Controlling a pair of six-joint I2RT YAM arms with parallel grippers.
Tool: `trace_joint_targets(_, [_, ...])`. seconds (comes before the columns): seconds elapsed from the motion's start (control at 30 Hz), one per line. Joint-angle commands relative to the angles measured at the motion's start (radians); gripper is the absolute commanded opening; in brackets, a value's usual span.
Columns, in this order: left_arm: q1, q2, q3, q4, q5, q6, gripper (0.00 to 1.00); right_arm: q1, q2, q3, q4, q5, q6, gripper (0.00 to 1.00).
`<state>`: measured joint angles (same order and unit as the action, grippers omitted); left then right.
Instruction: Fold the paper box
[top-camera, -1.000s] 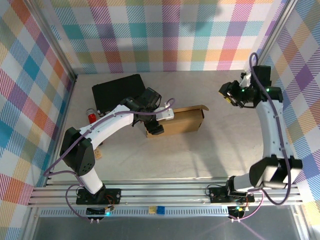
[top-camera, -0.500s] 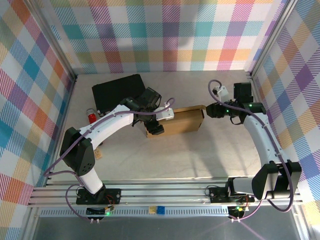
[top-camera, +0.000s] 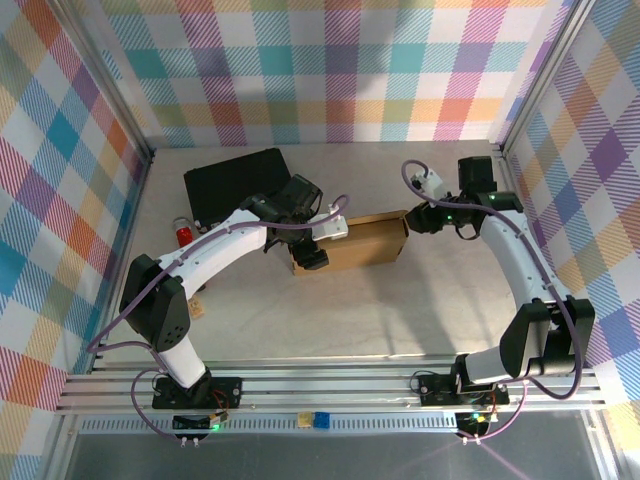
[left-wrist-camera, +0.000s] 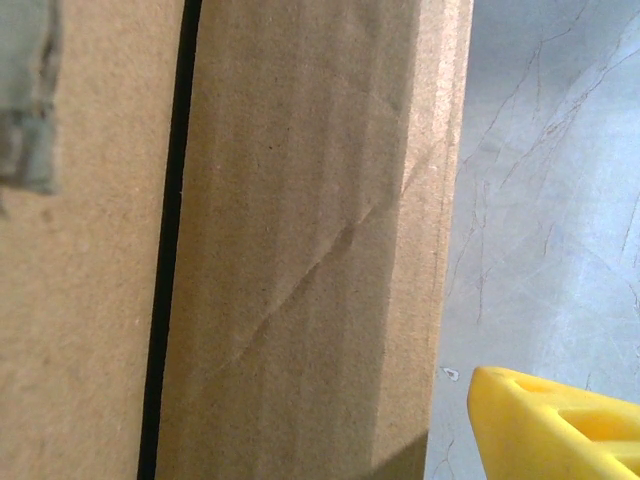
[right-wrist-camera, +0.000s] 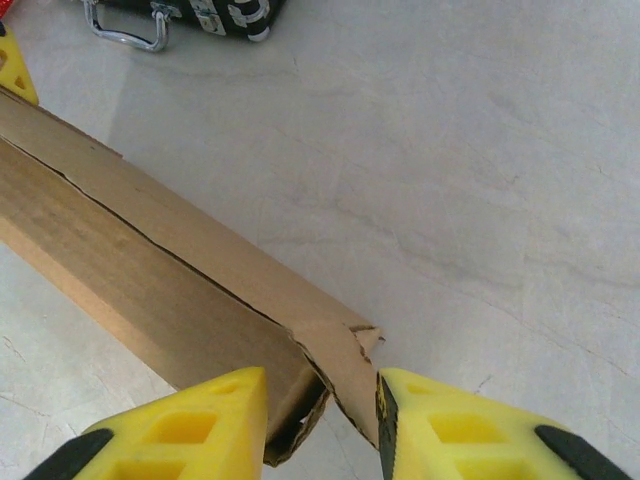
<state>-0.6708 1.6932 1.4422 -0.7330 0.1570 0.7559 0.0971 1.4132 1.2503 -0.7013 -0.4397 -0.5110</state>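
The paper box (top-camera: 358, 241) lies as a shallow brown cardboard box at mid table. My left gripper (top-camera: 318, 243) sits over its left end, open. In the left wrist view the cardboard (left-wrist-camera: 300, 250) is very close, and one yellow finger (left-wrist-camera: 560, 425) hangs off its edge with bare table between them. My right gripper (top-camera: 418, 218) is at the box's right end. In the right wrist view its yellow fingers (right-wrist-camera: 190, 425) straddle the end corner (right-wrist-camera: 330, 350), where a torn loose flap stands off the side wall, and the jaws are still closing on the cardboard.
A black case (top-camera: 237, 180) with a metal handle (right-wrist-camera: 125, 30) lies behind the box at the far left. A small red object (top-camera: 182, 233) stands left of it. Checked walls close in the table on three sides.
My right arm swung in from the far right to the box's right end, and its jaws came in round the end flap. The left arm and the box stayed put.
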Motion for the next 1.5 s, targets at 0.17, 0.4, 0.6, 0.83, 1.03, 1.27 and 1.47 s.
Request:
trace_joint_targets(0.17, [0.01,-0.016,-0.006,-0.038,0.038,-0.001,0.78,0.024,0.024,0.025,-0.017,-0.011,-0.022,0.24])
trace_joint_targets(0.4, [0.013,-0.014,-0.005,-0.035,0.038,-0.003,0.78,0.042,0.047,0.041,-0.007,0.028,-0.011,0.16])
trace_joint_targets(0.6, [0.016,-0.016,0.0,-0.03,0.035,-0.017,0.79,0.05,0.051,0.063,-0.017,0.042,0.021,0.0])
trace_joint_targets(0.83, [0.033,-0.028,0.036,-0.011,0.053,-0.157,0.82,0.055,0.056,0.083,-0.036,0.065,0.091,0.0])
trace_joint_targets(1.03, [0.053,-0.08,-0.003,0.043,0.095,-0.278,0.85,0.067,0.072,0.078,-0.031,0.102,0.163,0.0])
trace_joint_targets(1.27, [0.077,-0.105,0.03,0.002,0.132,-0.384,0.88,0.07,0.103,0.124,-0.038,0.133,0.243,0.0])
trace_joint_targets(1.47, [0.076,-0.146,0.018,0.01,0.106,-0.444,0.88,0.085,0.121,0.135,-0.038,0.153,0.303,0.0])
